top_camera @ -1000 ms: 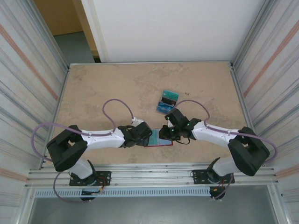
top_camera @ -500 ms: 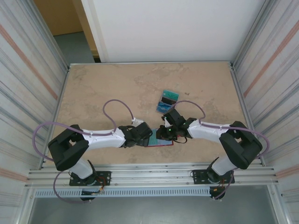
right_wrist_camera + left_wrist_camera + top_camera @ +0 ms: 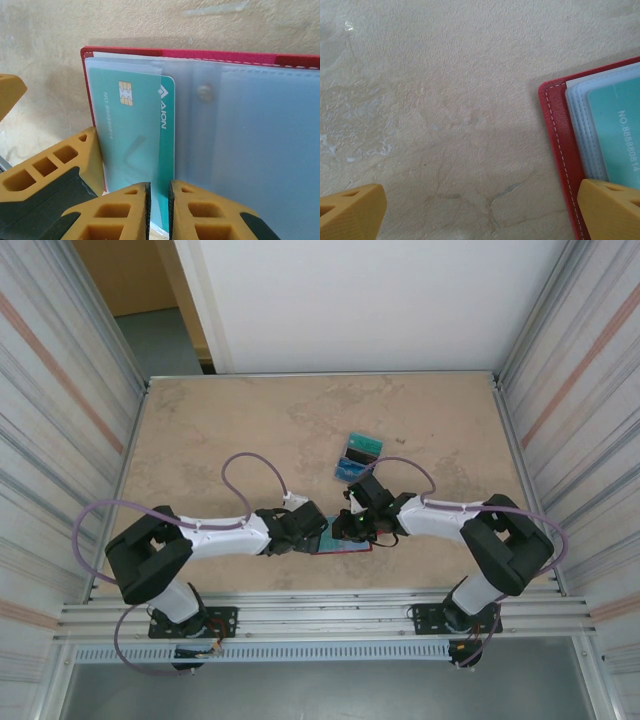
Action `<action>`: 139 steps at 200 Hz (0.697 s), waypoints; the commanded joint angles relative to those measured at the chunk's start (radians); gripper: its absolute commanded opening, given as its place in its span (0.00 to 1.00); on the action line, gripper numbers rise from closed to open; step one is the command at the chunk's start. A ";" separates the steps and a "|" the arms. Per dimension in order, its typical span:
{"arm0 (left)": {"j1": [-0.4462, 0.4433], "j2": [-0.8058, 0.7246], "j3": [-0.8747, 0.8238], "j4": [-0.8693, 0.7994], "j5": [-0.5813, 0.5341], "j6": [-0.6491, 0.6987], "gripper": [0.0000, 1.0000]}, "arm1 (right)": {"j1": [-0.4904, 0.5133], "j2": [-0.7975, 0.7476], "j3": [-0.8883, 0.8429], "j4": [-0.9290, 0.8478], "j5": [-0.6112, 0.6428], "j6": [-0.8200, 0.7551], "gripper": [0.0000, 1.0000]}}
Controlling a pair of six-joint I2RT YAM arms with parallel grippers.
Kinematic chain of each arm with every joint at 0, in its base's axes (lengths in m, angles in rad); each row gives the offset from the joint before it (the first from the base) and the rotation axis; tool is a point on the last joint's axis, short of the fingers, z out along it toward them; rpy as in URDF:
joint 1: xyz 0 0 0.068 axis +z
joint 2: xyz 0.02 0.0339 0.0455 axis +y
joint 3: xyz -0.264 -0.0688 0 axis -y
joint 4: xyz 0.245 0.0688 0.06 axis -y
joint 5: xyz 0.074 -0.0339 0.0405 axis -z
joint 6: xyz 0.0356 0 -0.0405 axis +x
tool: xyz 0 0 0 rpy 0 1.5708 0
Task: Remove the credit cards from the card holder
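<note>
Holder (image 3: 125,51): red leather w/ frosted sleeves (teal card (image 3: 135,130) inside).

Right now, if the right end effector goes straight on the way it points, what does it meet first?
The teal credit card tucked in the card holder. The nearly shut tips of the right end effector sit over the card's near edge; whether they touch it yet is unclear.

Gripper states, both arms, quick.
Left gripper: open, one fingertip at the holder's edge.
Right gripper: closed on the teal card.
</note>
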 commanded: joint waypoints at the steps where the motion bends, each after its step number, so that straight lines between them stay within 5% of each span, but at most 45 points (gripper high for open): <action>1: -0.005 0.021 0.015 -0.050 0.004 -0.013 0.99 | -0.005 0.021 0.008 0.005 -0.014 -0.006 0.18; 139: -0.005 0.029 0.019 -0.062 0.001 -0.019 0.99 | -0.021 -0.044 -0.033 0.005 0.001 -0.001 0.18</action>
